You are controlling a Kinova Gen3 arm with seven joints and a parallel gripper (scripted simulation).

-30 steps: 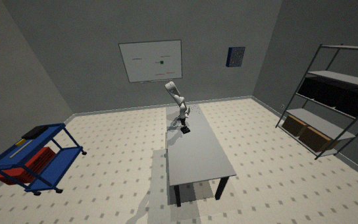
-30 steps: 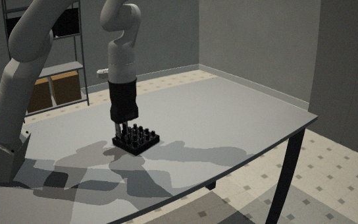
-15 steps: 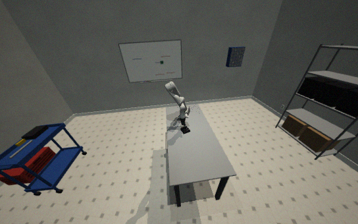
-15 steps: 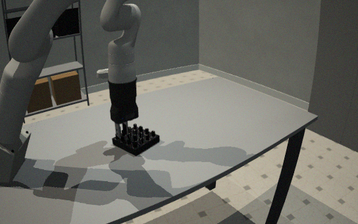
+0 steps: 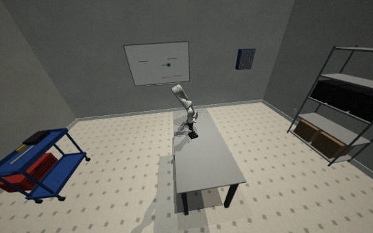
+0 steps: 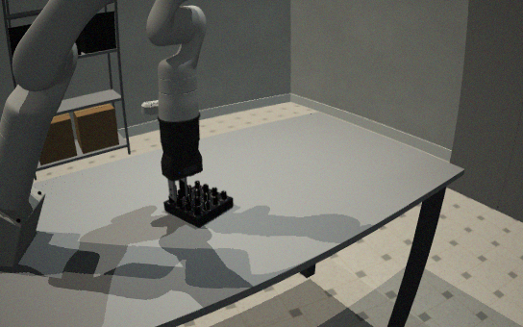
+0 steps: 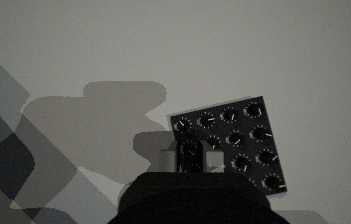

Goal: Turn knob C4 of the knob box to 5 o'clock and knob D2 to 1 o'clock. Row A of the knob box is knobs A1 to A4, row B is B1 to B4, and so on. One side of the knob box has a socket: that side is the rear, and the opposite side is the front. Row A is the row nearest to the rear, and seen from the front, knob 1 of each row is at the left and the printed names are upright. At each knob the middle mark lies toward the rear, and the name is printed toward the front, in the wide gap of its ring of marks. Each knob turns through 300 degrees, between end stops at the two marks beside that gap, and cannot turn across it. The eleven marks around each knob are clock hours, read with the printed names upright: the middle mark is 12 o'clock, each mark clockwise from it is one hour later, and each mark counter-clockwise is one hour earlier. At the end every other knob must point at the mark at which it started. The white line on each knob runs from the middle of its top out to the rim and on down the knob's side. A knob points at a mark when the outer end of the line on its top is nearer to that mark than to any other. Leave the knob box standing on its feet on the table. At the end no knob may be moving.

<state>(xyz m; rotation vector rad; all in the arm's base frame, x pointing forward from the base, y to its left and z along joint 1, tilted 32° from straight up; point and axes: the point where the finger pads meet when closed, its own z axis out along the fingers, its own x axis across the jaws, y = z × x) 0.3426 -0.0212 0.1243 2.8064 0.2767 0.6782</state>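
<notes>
Knob box, seen from the wrist: we see the knob box [image 5: 193, 136] [image 6: 199, 220] [image 7: 250, 123] reaching from the pincer [image 5: 190, 130] [image 6: 178, 192] [image 7: 189, 151] out toward 1, 2 and 3 o'clock, turned slightly askew.
Knob box, seen from outside: its middle lies toward 4 o'clock of the pincer, whose fingers come down at the box's 9 o'clock corner.
Knob box, seen from above: just beside the pincer, toward 5 o'clock.
Pincer: part-open, pointing down, one finger at 9 o'clock and one at 3 o'clock of a knob [image 7: 191, 149] in the wrist view; we cannot tell whether they grip it.
Knob between fingers: next to the corner knob [image 7: 182, 125], which sits toward 11 o'clock of it; we cannot read either name.
Far-edge knob: in the wrist view we see one knob [image 7: 261, 133] toward 2 o'clock of the pincer, its white line aimed between 3 and 4 o'clock of the picture.
Bench: we see the box sitting flat on the bench [image 5: 203, 161] [image 6: 336, 159] [image 7: 296, 55].
</notes>
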